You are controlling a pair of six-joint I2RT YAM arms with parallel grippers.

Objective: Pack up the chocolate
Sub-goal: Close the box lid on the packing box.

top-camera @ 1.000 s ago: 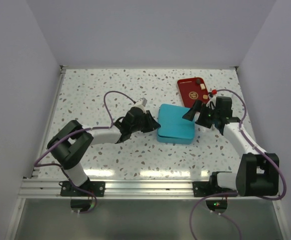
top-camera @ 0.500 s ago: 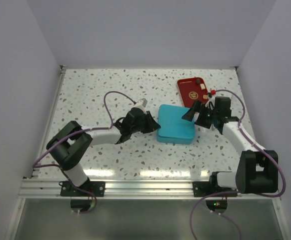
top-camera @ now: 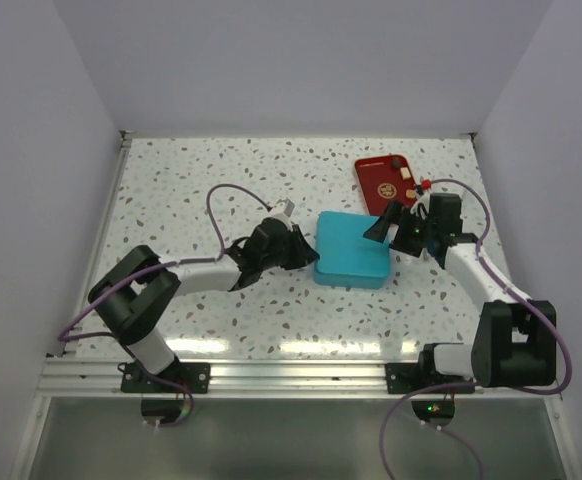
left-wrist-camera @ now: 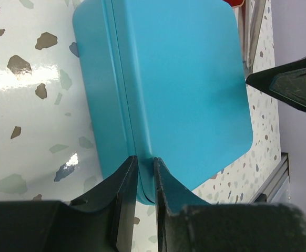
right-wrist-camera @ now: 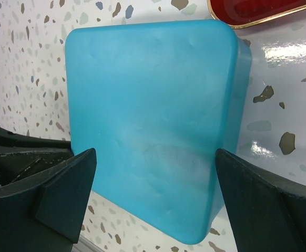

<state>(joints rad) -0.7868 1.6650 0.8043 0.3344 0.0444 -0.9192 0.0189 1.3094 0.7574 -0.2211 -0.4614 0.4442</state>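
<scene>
Here we see the teal box [top-camera: 351,248], lid on, lying near the middle of the speckled table [top-camera: 191,180]. The left gripper [top-camera: 299,246] meets the box's left edge. In the left wrist view its fingers [left-wrist-camera: 125,178] stand almost together, with a thin strip of the lid's rim nipped between them. The right gripper [top-camera: 391,224] sits at the box's far right corner, jaws spread wide and holding nothing. In its wrist view the two fingers [right-wrist-camera: 63,194] frame the lid on either side. The chocolate [top-camera: 408,178] lies on the red tray [top-camera: 381,185], just behind the box. We make out only a few small pieces near the tray's right edge, too small to count.
</scene>
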